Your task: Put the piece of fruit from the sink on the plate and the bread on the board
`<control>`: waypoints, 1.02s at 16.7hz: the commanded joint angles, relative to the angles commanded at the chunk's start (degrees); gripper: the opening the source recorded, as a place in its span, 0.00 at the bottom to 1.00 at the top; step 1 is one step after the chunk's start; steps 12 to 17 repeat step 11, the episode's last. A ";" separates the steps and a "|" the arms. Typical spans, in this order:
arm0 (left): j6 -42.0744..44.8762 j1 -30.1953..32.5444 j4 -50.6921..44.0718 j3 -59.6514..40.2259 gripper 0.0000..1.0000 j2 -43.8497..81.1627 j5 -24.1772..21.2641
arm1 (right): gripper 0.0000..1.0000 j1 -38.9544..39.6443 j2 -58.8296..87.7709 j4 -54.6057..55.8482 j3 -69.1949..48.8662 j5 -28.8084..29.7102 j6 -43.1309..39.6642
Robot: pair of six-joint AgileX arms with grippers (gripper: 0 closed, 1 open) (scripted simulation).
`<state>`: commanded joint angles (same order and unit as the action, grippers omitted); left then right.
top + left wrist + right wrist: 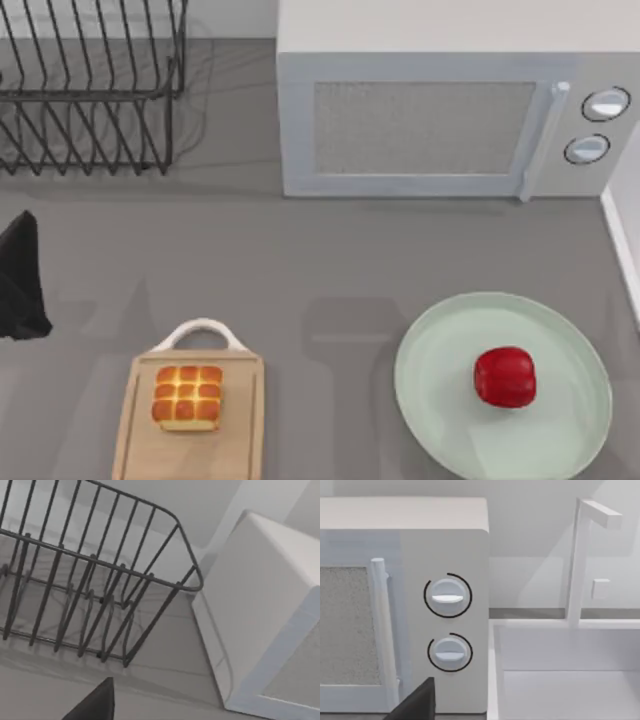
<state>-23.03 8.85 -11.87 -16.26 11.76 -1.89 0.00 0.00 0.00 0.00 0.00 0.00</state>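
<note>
Fruit (pixel 505 377) on plate (pixel 440 400), bread (pixel 187 396) on board (pixel 235 445); left end effector (pixel 20 280) state indiscernible.

The right wrist view faces the front corner of a white microwave (pixel 445 540). Its door carries a speckled grey window (pixel 342 625) and an upright white bar handle (pixel 379 625) beside the control panel. Two round white dials are set one above the other on that panel: the upper dial (pixel 447 596) and the lower dial (pixel 449 652), each ringed by a dark arc. Just beside the microwave lies a white sink (pixel 570 680), with a tall angular white faucet (pixel 580 560) rising from its far rim. A dark finger tip (pixel 417 705) enters at the frame edge, in front of the microwave.
</note>
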 joint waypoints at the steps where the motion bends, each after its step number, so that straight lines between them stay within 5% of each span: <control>1: 4.36 -1.57 2.06 2.81 1.00 -2.53 0.27 | 1.00 0.00 0.00 0.00 0.00 0.00 0.00; 7: 21.43 -8.17 10.92 14.98 1.00 -11.12 1.71 | 1.00 0.00 0.00 0.00 0.00 0.00 0.00; 17: 23.03 -8.85 11.87 16.27 1.00 -11.76 1.89 | 1.00 0.00 0.00 0.00 0.00 0.00 0.00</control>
